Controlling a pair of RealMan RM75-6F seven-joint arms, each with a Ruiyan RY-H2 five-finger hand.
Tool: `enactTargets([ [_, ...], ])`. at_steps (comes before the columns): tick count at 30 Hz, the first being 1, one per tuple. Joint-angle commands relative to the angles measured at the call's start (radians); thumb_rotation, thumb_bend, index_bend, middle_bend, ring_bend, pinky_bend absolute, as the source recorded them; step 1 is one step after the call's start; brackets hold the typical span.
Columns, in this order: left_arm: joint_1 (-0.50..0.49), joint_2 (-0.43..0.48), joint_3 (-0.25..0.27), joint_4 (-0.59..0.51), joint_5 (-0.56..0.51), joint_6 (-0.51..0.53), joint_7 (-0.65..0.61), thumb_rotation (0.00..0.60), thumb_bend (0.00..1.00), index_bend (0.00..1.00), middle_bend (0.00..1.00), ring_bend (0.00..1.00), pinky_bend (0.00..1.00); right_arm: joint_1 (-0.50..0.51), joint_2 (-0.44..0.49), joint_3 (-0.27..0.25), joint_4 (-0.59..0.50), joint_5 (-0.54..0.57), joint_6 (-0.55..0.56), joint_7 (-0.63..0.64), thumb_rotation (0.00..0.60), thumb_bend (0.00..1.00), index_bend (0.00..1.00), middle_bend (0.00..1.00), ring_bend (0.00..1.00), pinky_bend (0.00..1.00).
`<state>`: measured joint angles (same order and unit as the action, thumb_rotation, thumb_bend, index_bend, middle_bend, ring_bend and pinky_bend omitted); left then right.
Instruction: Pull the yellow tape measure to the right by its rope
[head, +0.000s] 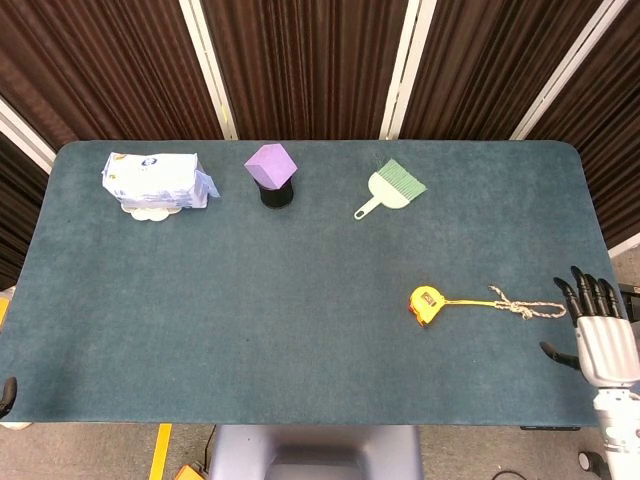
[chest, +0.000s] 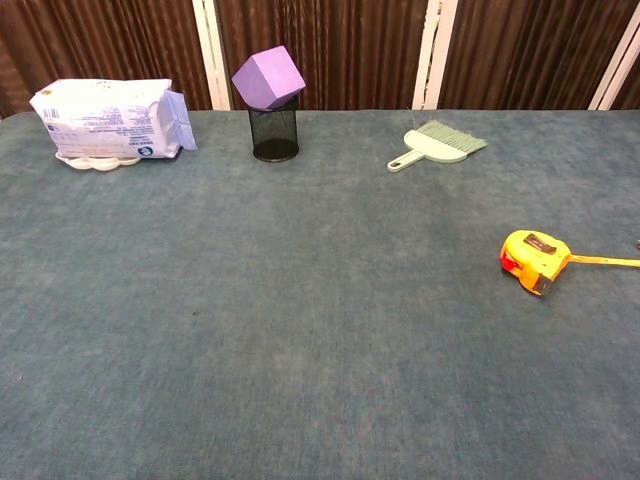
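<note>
The yellow tape measure (head: 425, 303) lies on the right part of the blue-green table (head: 250, 300). A short yellow strip runs from it to a knotted rope (head: 522, 308) that trails right toward the table edge. In the chest view the tape measure (chest: 534, 260) sits at the right with its strip (chest: 606, 261) running off frame. My right hand (head: 598, 335) hovers over the table near its right edge, just beyond the rope's end, fingers spread and holding nothing. A dark tip (head: 8, 393) at the lower left edge may be my left hand; its pose is hidden.
Along the back stand a white wipes packet (head: 155, 182), a black mesh cup (head: 276, 193) with a purple block (head: 270, 163) on top, and a green hand brush (head: 391, 186).
</note>
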<state>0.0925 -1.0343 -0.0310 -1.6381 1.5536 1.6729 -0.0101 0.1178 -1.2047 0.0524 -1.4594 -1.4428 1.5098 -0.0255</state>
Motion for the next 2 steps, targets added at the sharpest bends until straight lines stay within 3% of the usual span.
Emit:
enactTargets([
  [1, 0.0, -0.001, 0.0, 0.002, 0.001, 0.002, 0.002, 0.6, 0.47, 0.04, 0.0, 0.0, 0.15, -0.001, -0.002, 0.002, 0.002, -0.006, 0.001, -0.001, 0.6, 0.21, 0.24, 0.08, 0.05, 0.0],
  [2, 0.001, -0.002, 0.0, 0.003, 0.0, 0.004, 0.003, 0.6, 0.47, 0.04, 0.0, 0.0, 0.15, -0.003, -0.003, 0.003, 0.002, -0.008, 0.003, -0.001, 0.6, 0.21, 0.24, 0.08, 0.05, 0.0],
])
